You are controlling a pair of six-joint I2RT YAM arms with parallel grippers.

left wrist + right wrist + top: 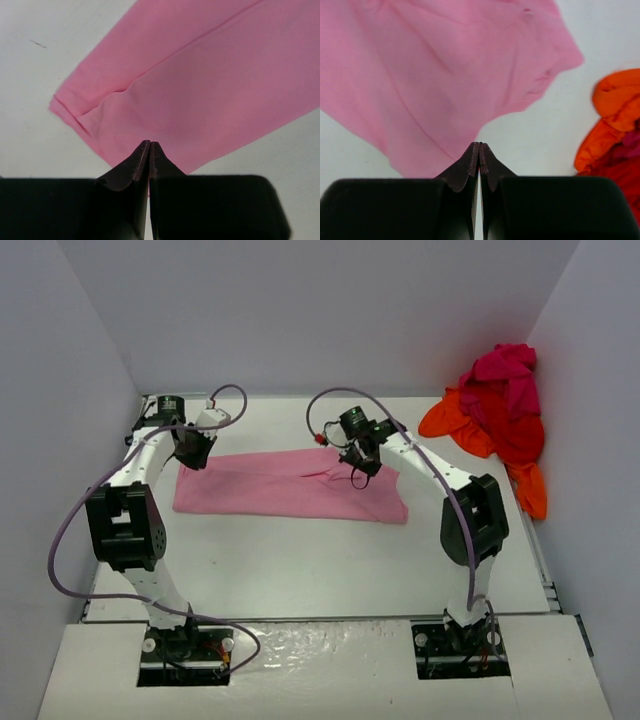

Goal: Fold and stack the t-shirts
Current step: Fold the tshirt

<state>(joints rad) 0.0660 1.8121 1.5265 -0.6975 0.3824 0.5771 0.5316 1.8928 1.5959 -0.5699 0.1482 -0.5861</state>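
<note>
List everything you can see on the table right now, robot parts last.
pink t-shirt: one, light pink, lying flat as a long strip across the middle of the table.
t-shirt pile: one heap, orange, red and magenta, number of shirts unclear, far right corner against the wall.
table: one, white.
cables: two, purple, one looping along each arm.
left fingers: black, shut, over the strip's left end.
right fingers: black, shut, at the strip's edge near its right end.

white table [300, 560], pale grey walls [330, 310]
</note>
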